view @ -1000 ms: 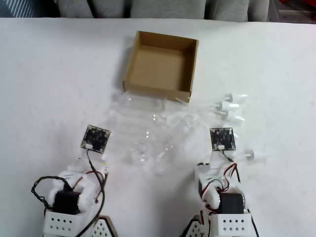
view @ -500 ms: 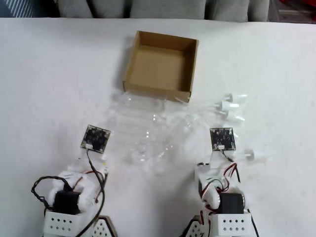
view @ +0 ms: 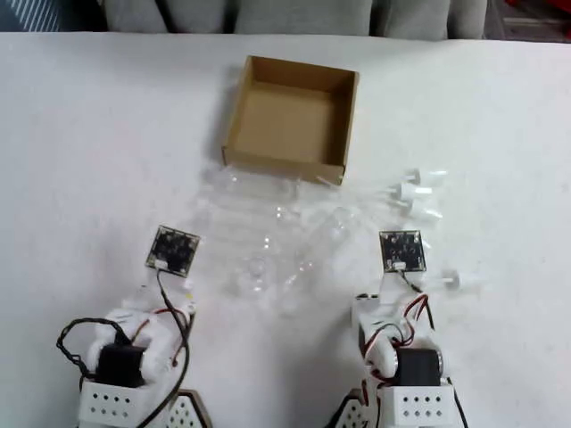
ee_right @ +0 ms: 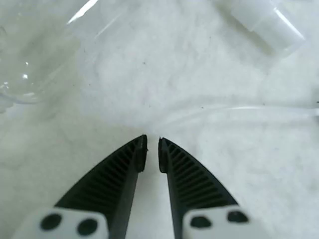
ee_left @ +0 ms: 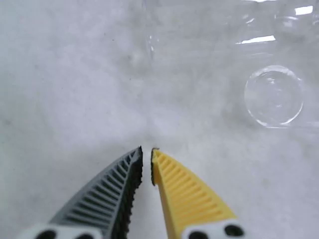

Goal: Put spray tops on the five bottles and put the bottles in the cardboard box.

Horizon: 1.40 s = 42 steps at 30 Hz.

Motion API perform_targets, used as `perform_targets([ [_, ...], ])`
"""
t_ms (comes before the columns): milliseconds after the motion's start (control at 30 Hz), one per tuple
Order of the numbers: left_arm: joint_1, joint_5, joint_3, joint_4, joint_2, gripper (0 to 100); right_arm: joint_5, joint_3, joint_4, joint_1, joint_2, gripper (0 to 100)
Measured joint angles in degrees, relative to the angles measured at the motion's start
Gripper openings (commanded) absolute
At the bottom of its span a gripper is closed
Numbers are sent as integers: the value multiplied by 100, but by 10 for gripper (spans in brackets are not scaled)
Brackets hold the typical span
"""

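Clear bottles (view: 257, 267) lie near the open cardboard box (view: 284, 166), white spray tops (view: 412, 192) alongside.

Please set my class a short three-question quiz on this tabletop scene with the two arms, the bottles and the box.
1. True or false: one of the clear bottles already lies inside the cardboard box.
2. Where are the white spray tops? A) in the box; B) loose on the table; C) screwed onto the bottles.
3. Fill in: the left gripper and the right gripper both have their jaws ____, holding nothing.
Key: 1 false; 2 B; 3 shut.
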Motion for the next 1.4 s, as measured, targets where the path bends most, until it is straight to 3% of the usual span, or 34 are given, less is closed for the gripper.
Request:
perform_targets([
  [200,0,-26,-88,-668,0,54,0,0,0,44,0,18],
  [400,53,-26,-158,-1873,0,54,0,0,0,774,0,18],
  [533,334,-26,-352,-2031,0,54,0,0,0,870,0,18],
  [667,976,97,-1029,-1741,0,54,0,0,0,888,0,17],
  [833,2057,1037,-2048,-1002,-26,54,0,0,0,888,0,17],
  [1000,3297,1275,-2171,-1046,-26,50,0,0,0,888,0,17],
  [1167,4299,1292,-1618,-2092,-9,50,0,0,0,888,0,17],
  [1333,4369,1292,-237,-3604,0,50,0,0,0,888,0,16],
  [1400,4360,1310,-62,-3851,9,53,0,0,0,888,0,16],
])
